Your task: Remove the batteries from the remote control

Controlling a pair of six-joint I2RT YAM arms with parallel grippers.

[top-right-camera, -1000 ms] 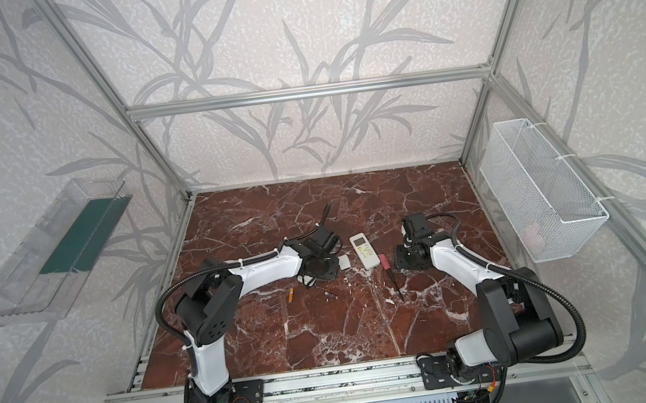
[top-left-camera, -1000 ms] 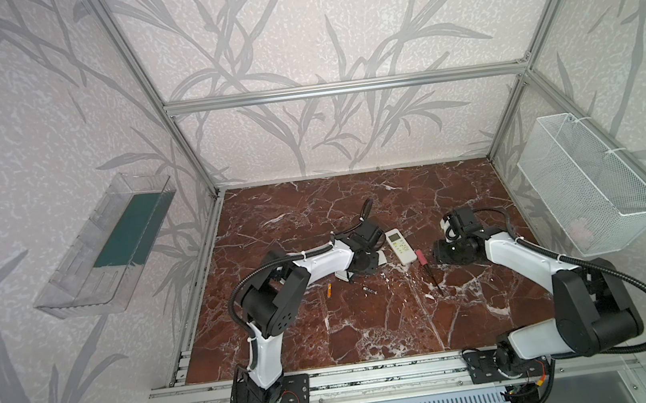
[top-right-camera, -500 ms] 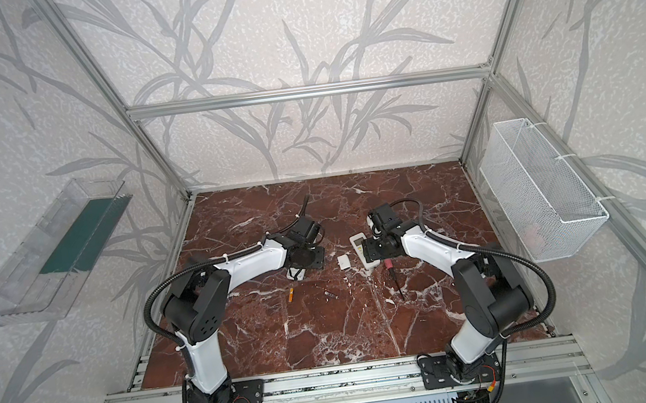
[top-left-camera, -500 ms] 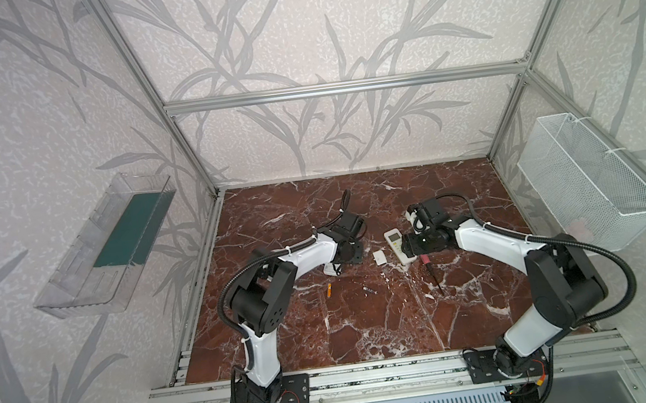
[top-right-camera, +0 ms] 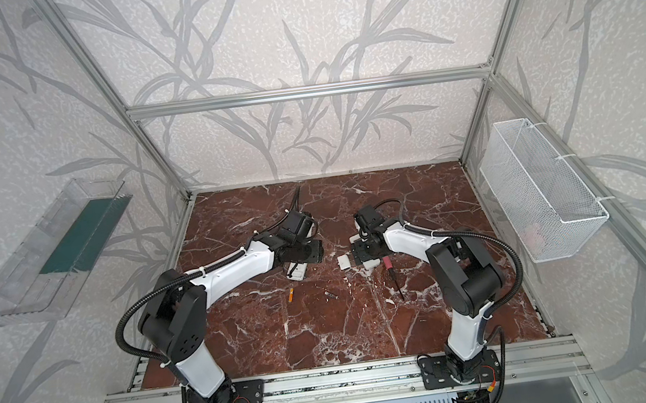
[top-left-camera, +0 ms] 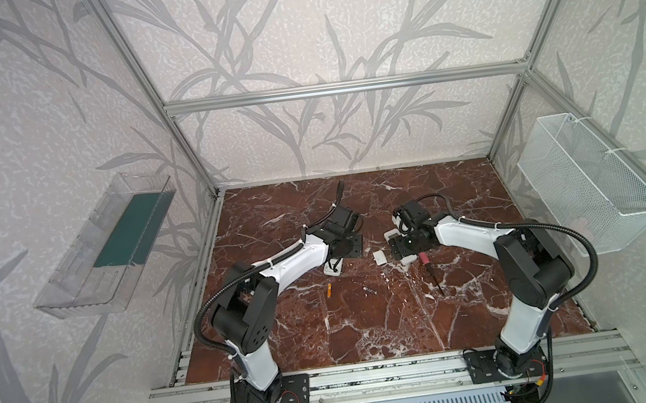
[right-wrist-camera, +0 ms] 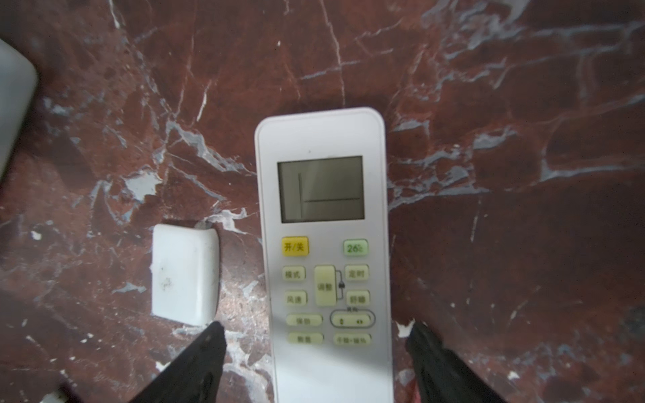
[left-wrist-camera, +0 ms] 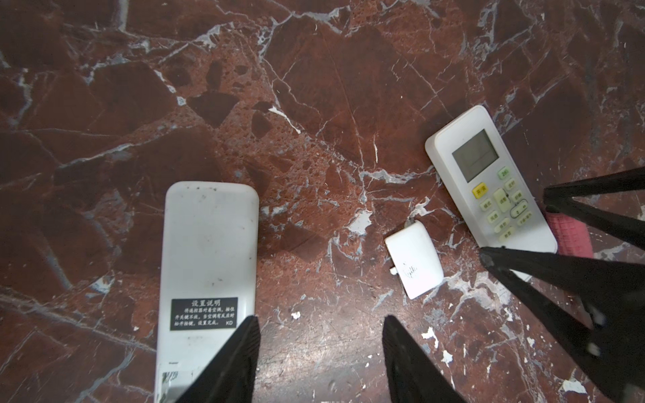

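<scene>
Two white remotes lie on the marble floor. The first lies back up, with a black label (left-wrist-camera: 204, 313); my left gripper (left-wrist-camera: 319, 324) hangs open beside it, one fingertip (left-wrist-camera: 249, 328) over its edge and only bare floor between the jaws. The second remote (right-wrist-camera: 323, 195) lies buttons up, and my open right gripper (right-wrist-camera: 316, 329) straddles its lower end with a gap on each side. In both top views a yellow-orange battery (top-left-camera: 329, 291) (top-right-camera: 291, 295) and a dark battery (top-left-camera: 367, 289) (top-right-camera: 329, 294) lie loose on the floor nearer the front.
A small white cover (left-wrist-camera: 413, 260) (right-wrist-camera: 185, 275) (top-left-camera: 379, 257) lies between the remotes. A pink-handled screwdriver (top-left-camera: 424, 258) (left-wrist-camera: 572, 233) lies just right of the buttons-up remote. A wire basket (top-left-camera: 587, 182) hangs on the right wall and a clear bin (top-left-camera: 109, 245) on the left.
My right arm has swung left over the buttons-up remote and its jaws have widened. My left gripper has risen, drawn a little left and back, and opened further.
</scene>
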